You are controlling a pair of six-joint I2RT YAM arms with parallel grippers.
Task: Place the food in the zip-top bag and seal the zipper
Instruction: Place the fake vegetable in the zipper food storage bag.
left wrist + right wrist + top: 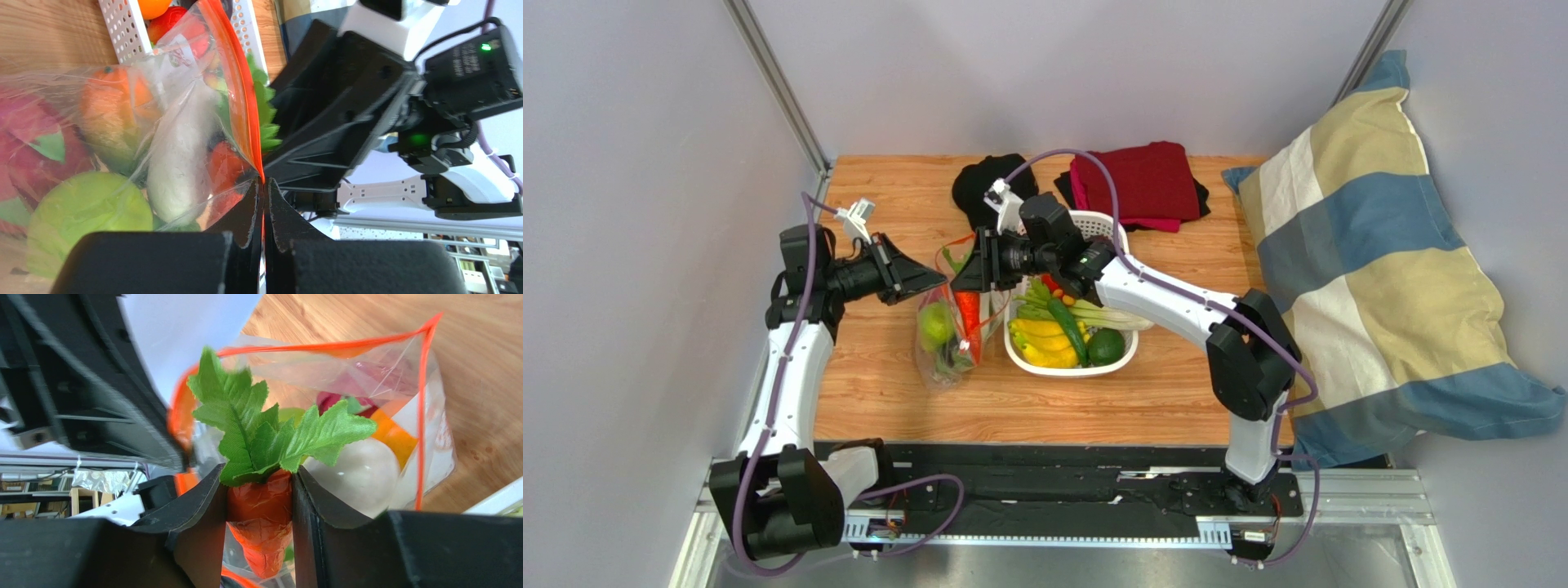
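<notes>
Pinching the zipper (236,79) between its 2 fingers, the left gripper (264,191) is fully closed on that thin red-orange strip, with no gap showing between the black pads in the left wrist view. It holds one side of the zip-top bag (940,337) up off the table (891,404), and the bag's mouth stands open, the strip running as a loop around the opening in the right wrist view. The right gripper (258,481) is clamped on a carrot (263,508), its fingers pressed against the orange body on both sides just under the green cloth leaves (264,429). The carrot's tip points down into the open mouth, and its leaves stand above the fingers. Both grippers meet over the bag, close together, the right one just beside the lifted edge. Inside the clear plastic lie a round green fruit (86,211), an orange-green mango (110,116), a pink dragon fruit (24,144) and a pale white item (181,162), all pressed against each other. The bag rests just left of the white basket (1100,227), which holds yellow bananas (1044,337) and leafy greens. Behind the basket, at the far edge of the table, lie a black cloth (987,184) and a red cloth (1149,181), and a striped pillow (1382,270) leans at the right side, well apart from the bag
</notes>
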